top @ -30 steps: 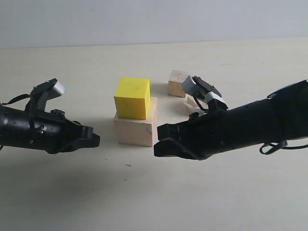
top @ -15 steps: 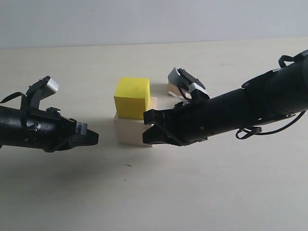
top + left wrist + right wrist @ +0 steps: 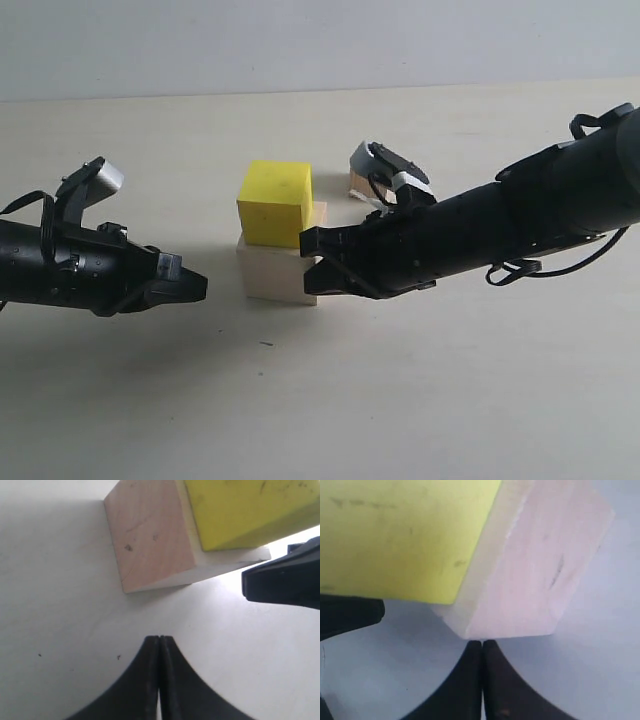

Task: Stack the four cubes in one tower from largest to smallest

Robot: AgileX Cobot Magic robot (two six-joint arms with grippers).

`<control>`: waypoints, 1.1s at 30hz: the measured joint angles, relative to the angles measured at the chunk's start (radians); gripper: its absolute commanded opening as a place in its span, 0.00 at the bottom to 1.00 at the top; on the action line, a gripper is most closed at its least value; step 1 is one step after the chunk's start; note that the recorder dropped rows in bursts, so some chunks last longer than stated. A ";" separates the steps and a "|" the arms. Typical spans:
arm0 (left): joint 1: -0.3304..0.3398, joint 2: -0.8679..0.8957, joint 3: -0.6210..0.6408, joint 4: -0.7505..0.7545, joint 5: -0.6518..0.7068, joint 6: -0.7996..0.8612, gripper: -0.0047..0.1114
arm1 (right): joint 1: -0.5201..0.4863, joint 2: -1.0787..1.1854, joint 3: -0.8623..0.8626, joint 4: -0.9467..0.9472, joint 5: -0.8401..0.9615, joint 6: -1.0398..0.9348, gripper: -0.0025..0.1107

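At tabletop (image 3: 330, 400) centre, shows yellow cube (image 3: 274, 202) resting on pale cube (image 3: 272, 272), set toward its left side: lower two tiers done. Leaves two tan tiers to add; finds only one tan cube (image 3: 361, 183) in view, behind right arm, apart from stack. Shows left gripper (image 3: 196, 288) closed and empty, near stack; right gripper (image 3: 308, 263) closed, empty, tips at pale cube's corner, contact not discernible. Judges task about half complete.
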 measured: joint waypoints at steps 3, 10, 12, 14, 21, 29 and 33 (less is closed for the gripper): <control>0.000 0.000 0.000 0.000 0.006 0.000 0.04 | 0.000 0.000 0.000 0.000 -0.018 0.000 0.02; 0.000 0.000 0.000 0.004 0.006 0.000 0.04 | 0.000 0.000 -0.019 0.000 -0.024 -0.009 0.02; 0.000 0.000 0.000 0.008 0.006 0.000 0.04 | 0.000 0.000 -0.024 0.000 -0.024 -0.009 0.02; 0.000 0.000 0.000 0.010 0.006 0.000 0.04 | 0.000 0.000 -0.026 -0.002 -0.024 0.005 0.02; 0.000 0.000 0.000 0.010 0.006 0.000 0.04 | 0.000 0.005 -0.026 -0.052 -0.002 0.084 0.02; 0.000 0.000 0.000 0.010 0.073 0.007 0.04 | 0.000 0.005 -0.026 -0.004 0.032 0.058 0.02; 0.000 0.000 0.000 0.008 0.118 0.008 0.04 | 0.000 0.005 -0.026 -0.002 0.037 0.054 0.02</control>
